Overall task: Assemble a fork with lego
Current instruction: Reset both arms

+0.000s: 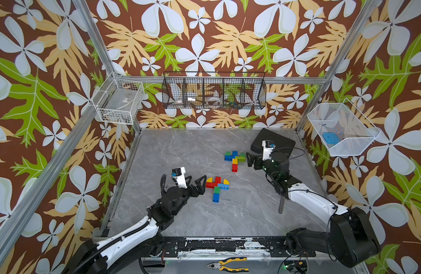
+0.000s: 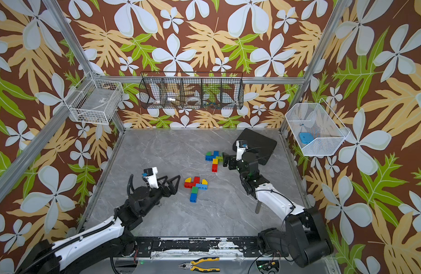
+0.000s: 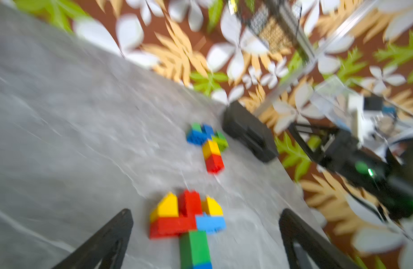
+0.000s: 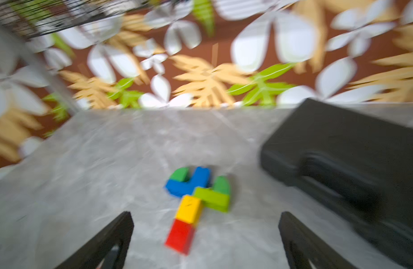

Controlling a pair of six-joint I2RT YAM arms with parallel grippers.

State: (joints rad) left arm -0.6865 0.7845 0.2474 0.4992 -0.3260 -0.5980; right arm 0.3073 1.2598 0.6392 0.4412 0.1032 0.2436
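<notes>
Two flat fork shapes of lego lie on the grey table. The near fork [image 1: 216, 187] [image 2: 195, 187] has red, yellow and blue prongs and a green-and-blue handle. The far fork [image 1: 234, 160] [image 2: 214, 160] is blue and green with a yellow-and-red handle. My left gripper [image 1: 203, 186] [image 2: 177, 185] stands open just left of the near fork, holding nothing. In its blurred wrist view the near fork [image 3: 175, 223] lies ahead of the left gripper [image 3: 206, 212]. My right gripper [image 1: 248, 160] [image 2: 225, 160] is open just right of the far fork. The far fork [image 4: 189, 209] lies ahead of the right gripper [image 4: 205, 214].
A black box [image 1: 276, 142] sits at the back right, behind my right wrist. Wire baskets hang on the walls; the right-hand one [image 1: 342, 129] holds a light-blue block [image 1: 330, 137]. Yellow-handled pliers [image 1: 228, 264] lie on the front rail. A grey flat strip [image 1: 281, 206] lies under the right arm.
</notes>
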